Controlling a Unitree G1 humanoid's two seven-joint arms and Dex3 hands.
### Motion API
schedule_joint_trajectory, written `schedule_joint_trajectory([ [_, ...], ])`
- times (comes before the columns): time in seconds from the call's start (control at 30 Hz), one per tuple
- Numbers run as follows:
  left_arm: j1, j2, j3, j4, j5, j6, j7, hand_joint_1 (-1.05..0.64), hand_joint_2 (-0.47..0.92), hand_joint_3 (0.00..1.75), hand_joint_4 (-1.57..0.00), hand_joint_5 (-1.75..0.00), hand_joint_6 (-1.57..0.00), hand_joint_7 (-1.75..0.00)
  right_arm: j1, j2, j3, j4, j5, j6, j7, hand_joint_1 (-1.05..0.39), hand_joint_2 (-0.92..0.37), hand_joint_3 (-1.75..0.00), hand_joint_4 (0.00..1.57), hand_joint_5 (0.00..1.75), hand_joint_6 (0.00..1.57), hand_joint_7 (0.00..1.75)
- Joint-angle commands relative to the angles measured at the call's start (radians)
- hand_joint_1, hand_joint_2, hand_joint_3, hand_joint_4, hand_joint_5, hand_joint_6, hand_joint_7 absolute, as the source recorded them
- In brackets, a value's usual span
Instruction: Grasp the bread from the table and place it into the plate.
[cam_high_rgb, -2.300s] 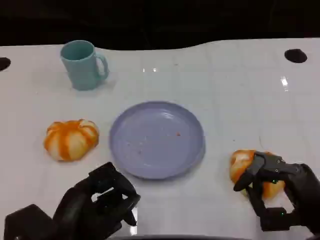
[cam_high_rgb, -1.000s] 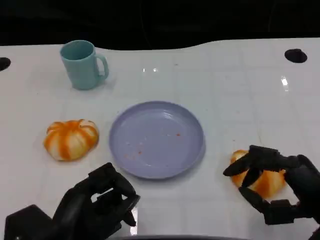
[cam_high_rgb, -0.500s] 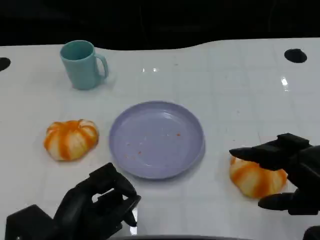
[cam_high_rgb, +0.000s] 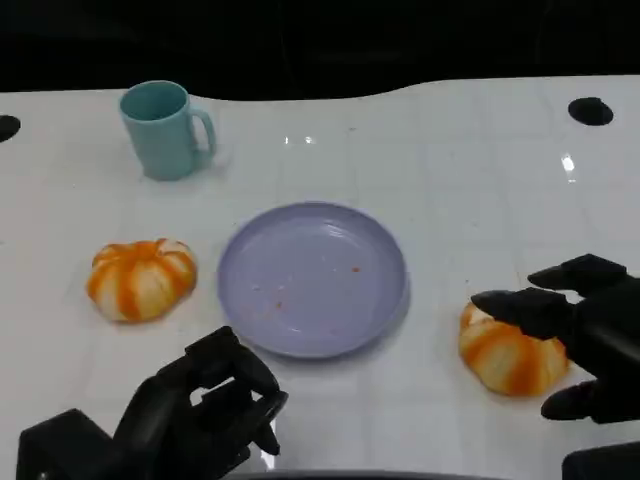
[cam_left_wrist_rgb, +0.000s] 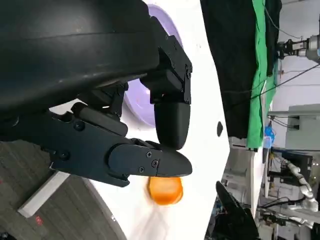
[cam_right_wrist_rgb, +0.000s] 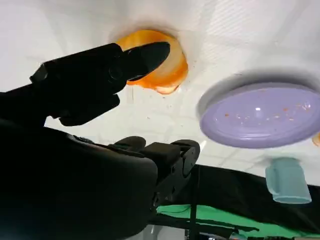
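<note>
A: Head view, progress check. Plate (cam_high_rgb: 312, 278) bare apart from crumbs; no bread in it. One bun (cam_high_rgb: 511, 356) sits on the table (cam_high_rgb: 450, 150) to the plate's right, a second bun (cam_high_rgb: 141, 277) to its left. Judged: placing not done, grasp not made.

B: Right hand (cam_high_rgb: 585, 335)?

A: Spread open over the right bun, holding nothing. Fingers arch above it, thumb out to the near side; whether any fingertip touches, cannot tell. Right wrist view agrees: one finger (cam_right_wrist_rgb: 100, 70) lies across the bun, gap unclear.

B: Left hand (cam_high_rgb: 195, 415)?

A: Near the table's front edge, fingers curled in, nothing held, well apart from both buns. Mug (cam_high_rgb: 165, 129) stands at far left.
</note>
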Motion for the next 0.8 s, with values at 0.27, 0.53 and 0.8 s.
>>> schedule_joint_trajectory([
  [0.27, 0.009, -0.011, -0.014, -0.02, 0.005, 0.002, 0.007, -0.59, 0.92, 0.25, -0.71, -1.75, -0.57, -1.63, -0.106, 0.016, 0.09, 0.165, -0.077, 0.034, -0.042, -0.38, -0.79, 0.0, 0.15, 0.34, 0.35, 0.02],
  [0.53, 0.017, -0.009, -0.015, -0.035, 0.008, 0.011, 0.009, -0.61, 0.92, 0.23, -0.69, -1.75, -0.57, -1.64, -0.186, 0.05, 0.158, 0.33, -0.12, 0.068, -0.099, -0.37, -0.82, -0.01, 0.24, 0.26, 0.42, 0.02],
  [0.8, 0.023, -0.011, -0.015, -0.047, 0.008, 0.017, 0.01, -0.62, 0.92, 0.22, -0.69, -1.75, -0.58, -1.64, -0.241, 0.069, 0.212, 0.453, -0.131, 0.089, -0.137, -0.38, -0.86, -0.01, 0.33, 0.21, 0.49, 0.03],
])
